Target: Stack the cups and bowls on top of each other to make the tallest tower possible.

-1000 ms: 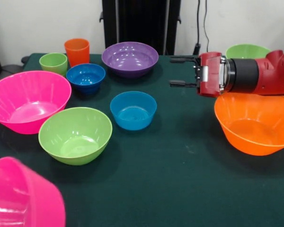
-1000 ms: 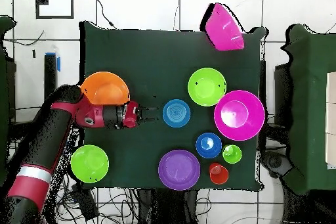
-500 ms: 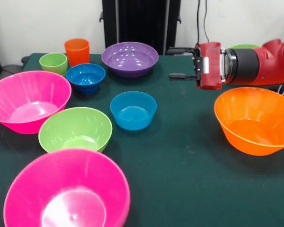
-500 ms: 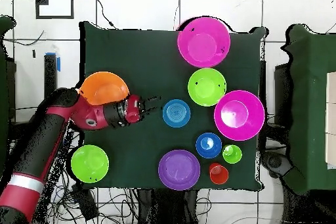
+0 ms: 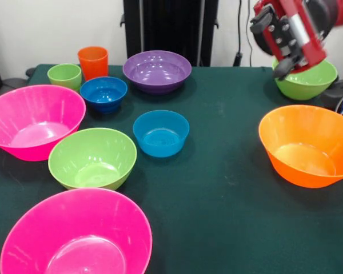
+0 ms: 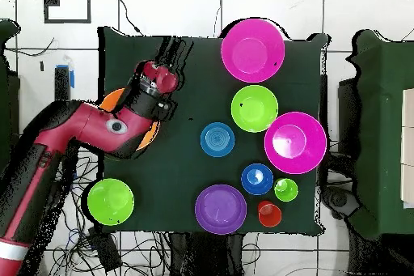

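Lifted since a moment ago, your gripper (image 5: 277,43) is high at 1 o'clock, finger gap unclear; orange bowl (image 5: 308,145) sits well below at 4, untouched.

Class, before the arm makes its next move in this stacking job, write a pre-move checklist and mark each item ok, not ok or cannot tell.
1. Gripper high above the table: ok.
2. Gripper open: cannot tell.
3. Nothing visibly held: ok.
4. Orange bowl upright and empty: ok.
5. Orange cup and green cup upright: ok.
6. Tower started: not ok, every bowl sits alone, including the near pink bowl.
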Tool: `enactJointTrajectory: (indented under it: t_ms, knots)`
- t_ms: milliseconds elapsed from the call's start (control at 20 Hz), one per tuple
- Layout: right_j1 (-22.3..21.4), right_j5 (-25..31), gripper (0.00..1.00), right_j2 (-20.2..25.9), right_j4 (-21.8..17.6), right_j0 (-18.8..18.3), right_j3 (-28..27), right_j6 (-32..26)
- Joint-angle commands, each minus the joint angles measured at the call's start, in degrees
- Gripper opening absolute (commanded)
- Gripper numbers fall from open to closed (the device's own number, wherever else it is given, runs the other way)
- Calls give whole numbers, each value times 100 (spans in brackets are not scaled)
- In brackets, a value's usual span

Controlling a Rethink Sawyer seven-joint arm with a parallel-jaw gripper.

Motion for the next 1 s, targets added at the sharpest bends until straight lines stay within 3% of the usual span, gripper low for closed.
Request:
enactJointTrajectory:
  t_ms: [50, 150, 200, 350, 400, 550, 750, 1000]
  knots:
    - [-2967, -3217, 100, 1764, 2, -837, 1297, 250]
    - [-1801, -4834, 100, 145, -1289, -646, 917, 250]
    - [-1219, -5643, 100, -664, -1935, -551, 726, 5024]
    - [-1478, -6964, 100, -1049, -2377, -609, 818, 5071]
    - [-1511, -7153, 100, -1079, -2340, -594, 857, 4988]
    - [-1908, -7691, 100, -571, -2211, -487, 1124, 4358]
    - [-2219, -8627, 100, -193, -2191, -427, 1293, 4102]
    - [-2387, -9743, 100, -336, -2434, -308, 1143, 4358]
